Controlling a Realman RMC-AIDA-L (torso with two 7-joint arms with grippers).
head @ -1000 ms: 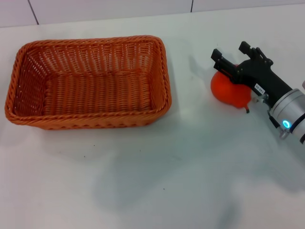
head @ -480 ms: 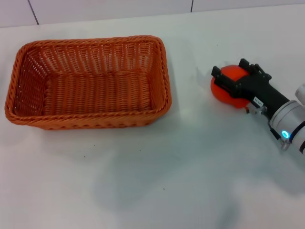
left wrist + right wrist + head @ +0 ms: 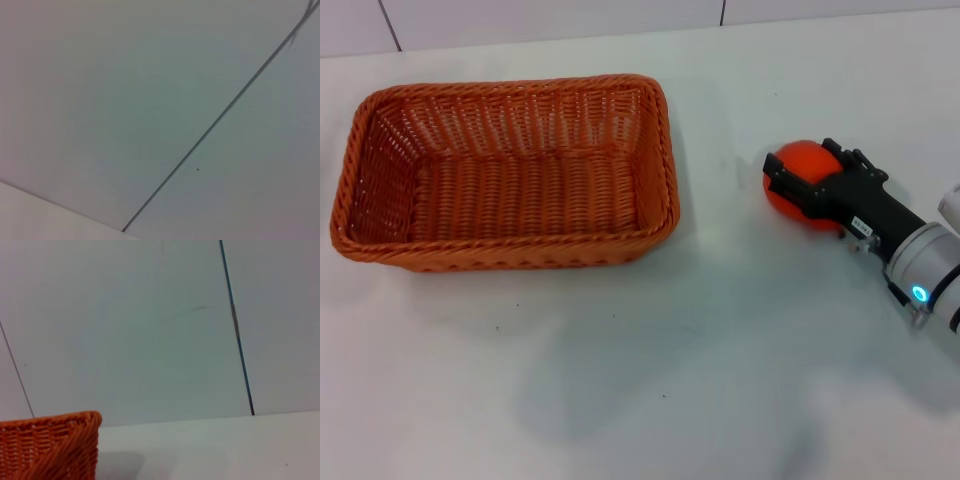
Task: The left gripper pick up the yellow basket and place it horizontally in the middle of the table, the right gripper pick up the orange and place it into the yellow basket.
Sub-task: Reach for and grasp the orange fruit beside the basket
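The basket (image 3: 510, 170), an orange-brown woven rectangle, lies flat and empty on the left half of the white table (image 3: 650, 380); a corner of it shows in the right wrist view (image 3: 47, 445). The orange (image 3: 805, 158) rests on the table to the right of the basket. My right gripper (image 3: 801, 166), black with a silver-white arm and blue light, reaches in from the right and is low over the orange, its open fingers on either side of it. The left gripper is out of view; its wrist view shows only a wall.
The table runs bare across the front and between the basket and the orange. A white panelled wall (image 3: 550, 20) stands along the table's far edge.
My right gripper has come down over the orange, so its fingers now straddle the fruit. The basket and the orange have not moved.
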